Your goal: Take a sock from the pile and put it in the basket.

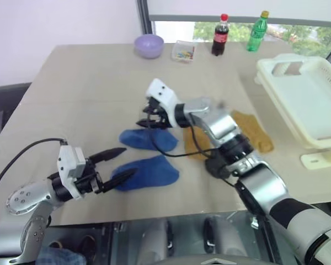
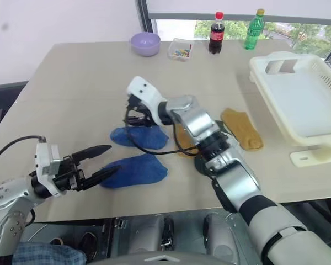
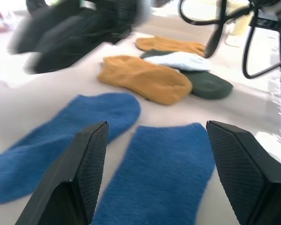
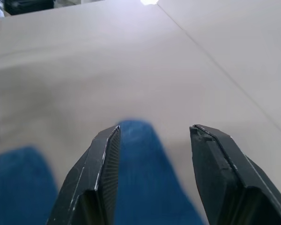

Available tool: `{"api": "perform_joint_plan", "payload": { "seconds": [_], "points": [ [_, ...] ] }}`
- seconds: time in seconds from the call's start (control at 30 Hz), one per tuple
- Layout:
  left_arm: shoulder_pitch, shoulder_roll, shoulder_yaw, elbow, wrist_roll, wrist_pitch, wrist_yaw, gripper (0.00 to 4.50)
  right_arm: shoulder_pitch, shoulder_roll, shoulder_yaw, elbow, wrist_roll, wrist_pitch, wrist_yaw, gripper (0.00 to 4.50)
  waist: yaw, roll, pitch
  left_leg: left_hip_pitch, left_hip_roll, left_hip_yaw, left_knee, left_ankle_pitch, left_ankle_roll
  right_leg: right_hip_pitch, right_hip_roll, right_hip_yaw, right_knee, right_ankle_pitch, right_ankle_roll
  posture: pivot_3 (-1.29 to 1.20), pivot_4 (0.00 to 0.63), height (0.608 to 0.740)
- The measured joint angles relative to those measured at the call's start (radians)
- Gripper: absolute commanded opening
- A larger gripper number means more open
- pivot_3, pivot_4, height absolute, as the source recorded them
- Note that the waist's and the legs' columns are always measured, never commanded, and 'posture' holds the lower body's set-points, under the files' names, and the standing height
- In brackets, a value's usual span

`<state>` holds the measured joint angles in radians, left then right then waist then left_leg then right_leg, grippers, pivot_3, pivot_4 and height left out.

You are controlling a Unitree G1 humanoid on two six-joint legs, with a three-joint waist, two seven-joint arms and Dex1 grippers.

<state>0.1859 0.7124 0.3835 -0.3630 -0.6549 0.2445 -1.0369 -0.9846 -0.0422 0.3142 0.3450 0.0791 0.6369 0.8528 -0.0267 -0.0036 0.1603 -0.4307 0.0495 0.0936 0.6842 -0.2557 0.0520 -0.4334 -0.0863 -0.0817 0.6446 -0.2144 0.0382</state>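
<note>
Pile of socks (image 3: 178, 65) on the tan table — two royal blue socks (image 2: 135, 170) lie flat, side by side, apart from the rest. Two mustard socks (image 2: 241, 128), one dark green and one pale grey lie bunched together. Cream-white slotted basket (image 2: 298, 94) stands nearby — no sock inside.

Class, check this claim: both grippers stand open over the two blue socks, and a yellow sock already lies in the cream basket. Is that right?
Not quite. The basket holds no sock, as the right eye view shows; the yellow sock lies on the table beside it. The rest stands.
</note>
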Motion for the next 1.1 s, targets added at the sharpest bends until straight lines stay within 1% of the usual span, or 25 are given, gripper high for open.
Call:
{"api": "perform_joint_plan", "payload": {
  "seconds": [0.1,0.2,0.3,0.47,0.57,0.67,0.7,0.83,1.0,1.1],
  "points": [
    [-0.077,0.0,0.007,0.057,-0.003,0.02,0.042,3.59,0.103,-0.082,0.003,-0.101,0.002,0.108,-0.007,2.38,0.0,0.0,0.0,0.001,-0.001,0.001,0.0,0.0,0.0,0.0,0.0,0.001,0.001,0.0,0.0,0.0,0.15,0.733],
    [-0.187,0.005,0.006,0.172,0.006,0.048,0.081,3.59,0.173,-0.101,0.005,-0.166,0.014,0.196,-0.023,2.38,-0.008,0.0,0.0,0.001,-0.002,0.0,0.0,0.001,-0.001,0.0,0.002,0.001,0.002,0.0,0.0,0.0,0.15,0.733],
    [-0.276,0.017,-0.011,0.285,0.045,0.052,0.085,3.59,0.191,-0.104,0.023,-0.181,0.015,0.224,-0.051,2.38,-0.017,0.0,0.0,0.002,-0.002,0.001,0.0,0.001,-0.001,-0.001,0.003,0.002,0.004,0.0,0.0,0.0,0.15,0.733],
    [-0.401,0.046,-0.116,0.488,0.147,0.052,0.049,3.59,0.206,-0.124,0.03,-0.188,0.014,0.257,-0.076,2.38,-0.008,0.0,0.0,0.0,-0.003,0.004,0.0,0.001,-0.001,-0.001,0.002,0.001,0.003,0.0,0.0,0.0,0.15,0.733],
    [-0.458,0.048,-0.161,0.58,0.186,0.052,0.032,3.59,0.216,-0.129,0.037,-0.2,0.023,0.264,-0.076,1.6,-0.008,0.0,0.0,0.0,-0.003,0.004,0.0,0.001,-0.001,-0.001,0.001,0.001,0.003,0.0,0.0,0.0,0.15,0.733],
    [-0.568,0.045,-0.227,0.718,0.281,0.036,0.053,3.59,0.223,-0.127,0.05,-0.21,0.029,0.274,-0.076,0.14,-0.006,-0.001,0.0,0.0,-0.004,0.004,0.0,0.001,-0.001,-0.001,0.002,0.0,0.003,0.0,0.0,0.0,0.15,0.733],
    [-0.598,0.04,-0.245,0.754,0.305,0.031,0.061,3.59,0.226,-0.126,0.058,-0.213,0.033,0.274,-0.076,0.05,-0.007,-0.001,0.0,0.0,-0.004,0.004,0.0,0.001,-0.001,-0.001,0.002,0.0,0.003,0.0,0.0,0.0,0.15,0.733],
    [-0.677,0.023,-0.287,0.865,0.362,0.029,0.073,3.59,0.236,-0.13,0.065,-0.225,0.036,0.263,-0.082,0.05,-0.012,-0.001,0.0,0.0,-0.004,0.005,0.0,0.001,-0.001,-0.001,0.002,0.001,0.003,0.0,0.0,0.0,0.15,0.733],
    [-0.693,0.042,-0.309,0.874,0.378,0.054,0.016,3.59,0.252,-0.136,0.071,-0.244,0.037,0.253,-0.099,0.05,-0.012,-0.001,0.0,0.0,-0.004,0.005,0.0,0.001,-0.001,-0.001,0.001,0.001,0.004,0.0,0.0,0.0,0.15,0.733],
    [-0.693,0.063,-0.321,0.873,0.386,0.063,-0.021,2.74,0.256,-0.138,0.072,-0.248,0.039,0.252,-0.102,0.0,-0.012,-0.001,-0.001,0.001,-0.004,0.004,0.0,0.001,-0.001,-0.001,0.001,0.001,0.004,0.0,0.0,0.0,0.15,0.733]
  ]
}}
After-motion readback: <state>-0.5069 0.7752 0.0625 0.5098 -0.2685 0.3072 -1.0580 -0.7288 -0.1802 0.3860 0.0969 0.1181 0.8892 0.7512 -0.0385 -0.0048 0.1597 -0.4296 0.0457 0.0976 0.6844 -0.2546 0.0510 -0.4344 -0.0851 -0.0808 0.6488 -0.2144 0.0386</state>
